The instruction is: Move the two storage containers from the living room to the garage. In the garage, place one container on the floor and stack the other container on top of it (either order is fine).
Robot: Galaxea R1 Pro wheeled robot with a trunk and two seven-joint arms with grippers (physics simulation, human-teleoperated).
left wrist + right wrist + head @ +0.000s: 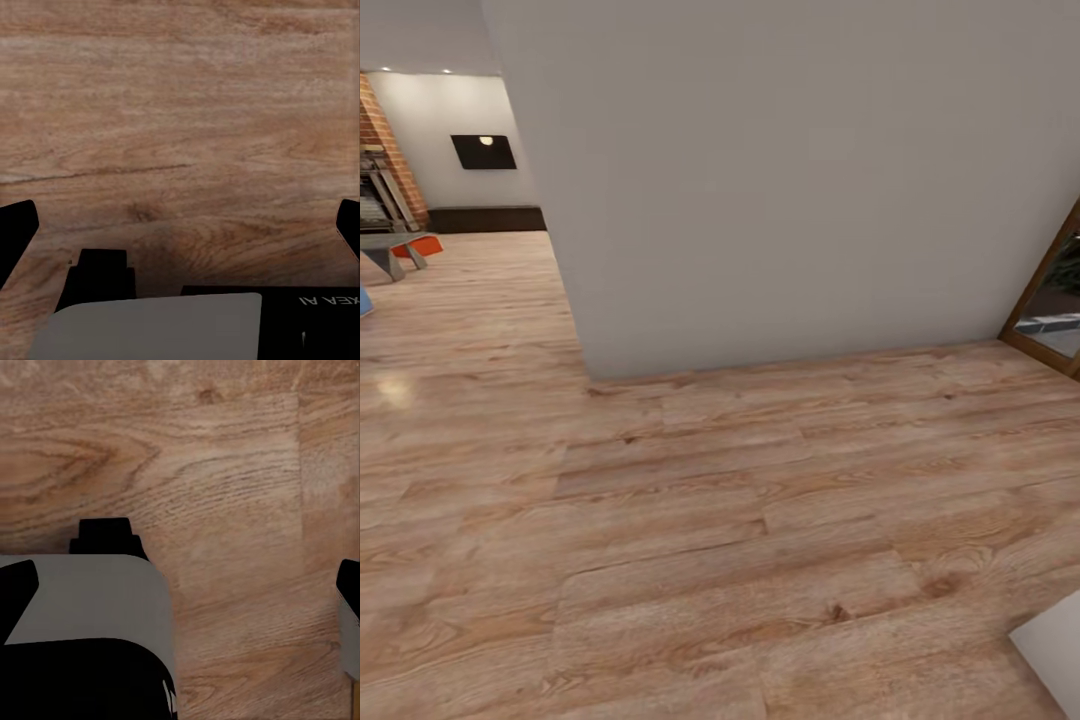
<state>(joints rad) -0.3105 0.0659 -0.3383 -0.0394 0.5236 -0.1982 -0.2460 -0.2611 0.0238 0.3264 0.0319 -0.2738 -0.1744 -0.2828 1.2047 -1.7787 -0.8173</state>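
Far off at the head view's left edge lies the living room, with its brick fireplace [382, 140], black TV [483, 151] and low dark bench [485, 219]. An orange-red piece of one storage container [420, 246] peeks out beside a grey low table [388, 243]; most of it is hidden. My left gripper [180, 225] hangs open over light wood planks, nothing between its black fingertips [15, 229]. My right gripper [180, 585] is open too, empty, above the same planks. The garage and its floor are out of view.
A white wall [790, 180] stands straight ahead, its corner at the left opening toward the living room. A wood-framed glass door [1050, 300] is at the right. A blue object [363, 300] touches the left edge. Grey and black robot body parts [150, 326] sit below both grippers.
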